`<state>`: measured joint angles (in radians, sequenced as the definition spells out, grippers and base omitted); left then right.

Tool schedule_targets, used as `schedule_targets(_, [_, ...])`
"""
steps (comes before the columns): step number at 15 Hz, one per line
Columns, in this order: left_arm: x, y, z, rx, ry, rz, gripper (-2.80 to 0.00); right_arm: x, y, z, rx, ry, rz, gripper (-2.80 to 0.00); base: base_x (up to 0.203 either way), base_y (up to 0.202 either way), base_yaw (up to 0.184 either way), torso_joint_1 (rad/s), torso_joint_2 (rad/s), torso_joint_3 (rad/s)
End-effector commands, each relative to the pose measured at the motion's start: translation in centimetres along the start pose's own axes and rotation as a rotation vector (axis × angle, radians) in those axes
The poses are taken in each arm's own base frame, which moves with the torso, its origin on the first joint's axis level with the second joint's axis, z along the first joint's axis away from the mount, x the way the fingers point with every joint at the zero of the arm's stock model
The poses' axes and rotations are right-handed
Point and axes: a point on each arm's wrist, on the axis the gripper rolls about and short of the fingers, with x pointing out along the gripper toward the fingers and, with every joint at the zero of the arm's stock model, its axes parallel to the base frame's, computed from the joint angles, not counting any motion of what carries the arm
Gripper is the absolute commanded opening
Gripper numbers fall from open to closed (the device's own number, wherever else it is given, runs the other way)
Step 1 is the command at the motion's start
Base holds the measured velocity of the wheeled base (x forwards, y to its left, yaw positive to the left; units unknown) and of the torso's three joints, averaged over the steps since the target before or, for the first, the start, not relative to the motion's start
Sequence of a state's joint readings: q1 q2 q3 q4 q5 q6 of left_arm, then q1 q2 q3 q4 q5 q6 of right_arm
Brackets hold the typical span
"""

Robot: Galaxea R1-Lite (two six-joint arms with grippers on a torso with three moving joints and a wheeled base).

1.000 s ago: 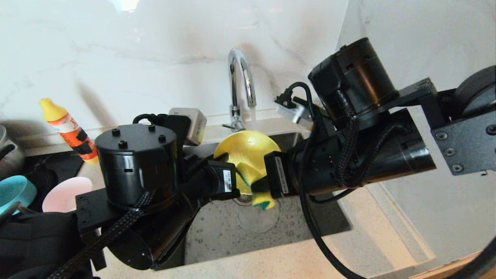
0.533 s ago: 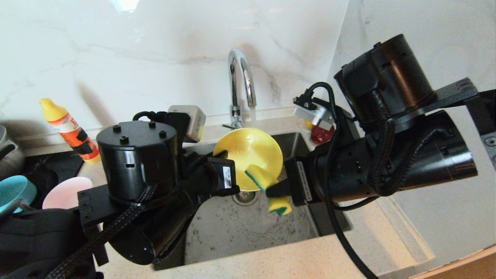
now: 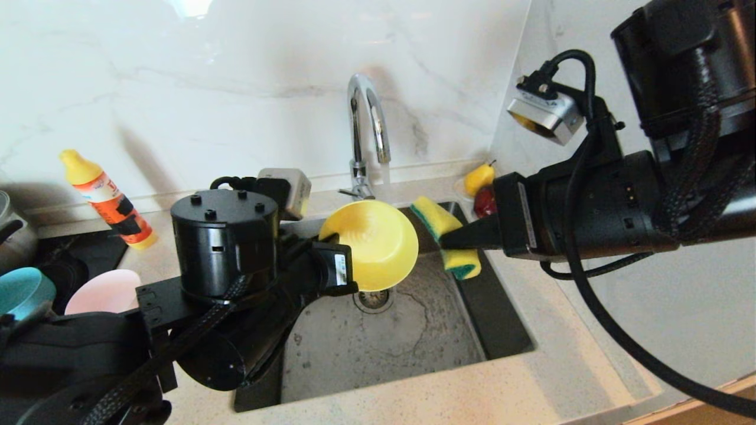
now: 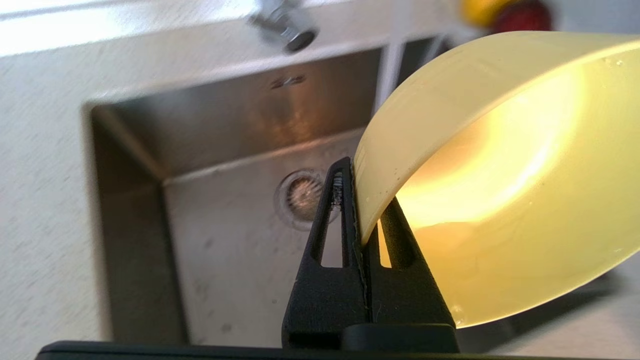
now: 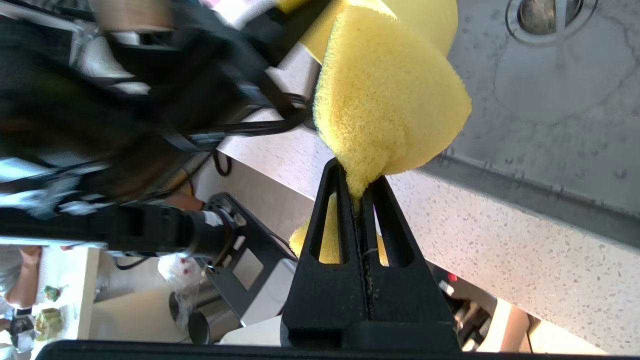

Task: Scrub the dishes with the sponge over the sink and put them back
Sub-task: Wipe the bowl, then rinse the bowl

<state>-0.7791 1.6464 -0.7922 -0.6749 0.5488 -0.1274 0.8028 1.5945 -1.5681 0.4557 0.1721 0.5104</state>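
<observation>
Yellow bowl (image 3: 371, 243): we log it tipped on edge above the sink (image 3: 378, 336), its rim clamped in the left pincer (image 4: 357, 200). Sponge (image 3: 449, 236), yellow with green side: squeezed in the right pincer (image 5: 357, 192), just beside the bowl over the sink's right edge, apart from it. Pink bowl (image 3: 100, 292) and blue bowl (image 3: 20, 289): on the table (image 3: 531, 389), far left.
</observation>
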Motion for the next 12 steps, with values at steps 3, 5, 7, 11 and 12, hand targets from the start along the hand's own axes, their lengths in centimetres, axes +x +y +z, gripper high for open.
schedule_targets(3, [2.3, 1.7, -2.6, 0.021, 0.140, 0.092, -2.80, -2.6, 0.2, 0.3, 0.000, -0.055, 0.016, -2.80, 0.000, 0.000, 0.000, 0.000, 0.00, 0.000])
schedule_targets(5, [2.5, 2.5, -3.6, -0.008, 0.257, 0.084, -2.80, -2.7, -0.2, 0.0, 0.007, -0.047, 0.004, -2.80, 0.000, 0.000, 0.000, 0.000, 0.00, 0.000])
schedule_targets(7, [3.1, 3.7, -3.9, -0.079, 0.392, 0.089, -2.80, -2.9, -0.4, -0.4, 0.009, -0.041, -0.001, -2.80, 0.000, 0.000, 0.000, 0.000, 0.00, 0.000])
schedule_targets(11, [6.0, 4.8, -3.3, -0.312, 0.603, 0.101, -2.80, -3.1, -0.6, -0.9, 0.012, -0.030, -0.002, -2.80, 0.000, 0.000, 0.000, 0.000, 0.00, 0.000])
schedule_targets(12, [6.9, 4.7, -3.1, -0.360, 0.629, 0.109, -2.80, -3.1, -0.7, -1.1, 0.013, -0.025, -0.005, -2.80, 0.000, 0.000, 0.000, 0.000, 0.00, 0.000])
